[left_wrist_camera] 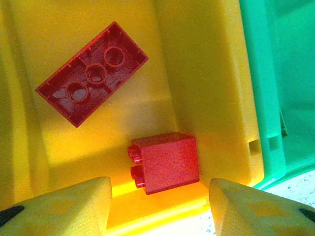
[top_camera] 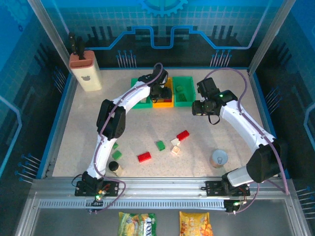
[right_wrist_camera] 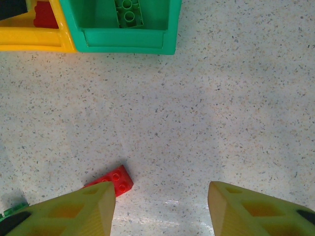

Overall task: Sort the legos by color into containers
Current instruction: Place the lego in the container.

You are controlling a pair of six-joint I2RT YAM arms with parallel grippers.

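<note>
My left fingers [left_wrist_camera: 59,206] stand apart above the yellow bin [left_wrist_camera: 206,73], a small red brick [left_wrist_camera: 167,162] lying free inside by its near wall. My right fingers [right_wrist_camera: 256,211], also apart, hold nothing. If I pull back low, I could catch that wall and tip the bin.

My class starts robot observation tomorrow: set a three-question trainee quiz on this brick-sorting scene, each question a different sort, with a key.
1. True or false: the yellow plastic bin holds a long red plastic brick and a small square red plastic brick.
2. The right gripper is: A open and empty; B shut on a brick; C shut on a cup.
3. What colour is the studded plastic brick in the green plastic bin?
Key: 1 true; 2 A; 3 green.
</note>
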